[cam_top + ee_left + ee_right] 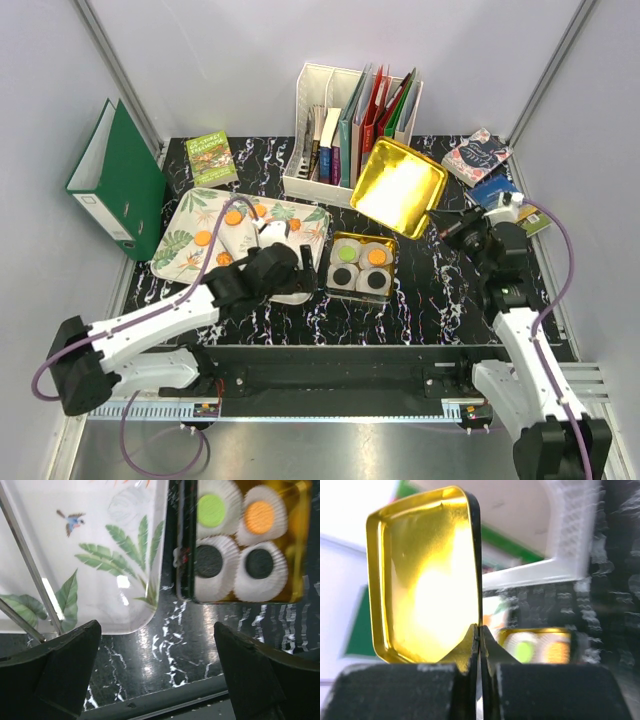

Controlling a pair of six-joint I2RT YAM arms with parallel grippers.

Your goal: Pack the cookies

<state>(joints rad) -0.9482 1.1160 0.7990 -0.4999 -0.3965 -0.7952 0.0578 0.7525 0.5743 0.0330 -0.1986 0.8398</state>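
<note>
A small gold tin (362, 287) holds four white paper cups with one green cookie (211, 510), one orange cookie (260, 516) and two black cookies (207, 561). Several more orange cookies (232, 217) lie on the leaf-patterned tray (185, 250). My left gripper (300, 264) hangs open and holds nothing, above the tray's near right corner beside the tin; in the left wrist view the left gripper (157, 665) shows bare table between its fingers (65, 665). My right gripper (480, 630) is shut on the rim of the gold lid (425, 580), holding the lid (398, 187) tilted in the air behind the tin.
A white file holder (300, 170) full of books stands at the back centre. A green binder (120, 180) leans at the left wall, with a green book (212, 158) beside it. More books (478, 155) lie at the back right near the right arm.
</note>
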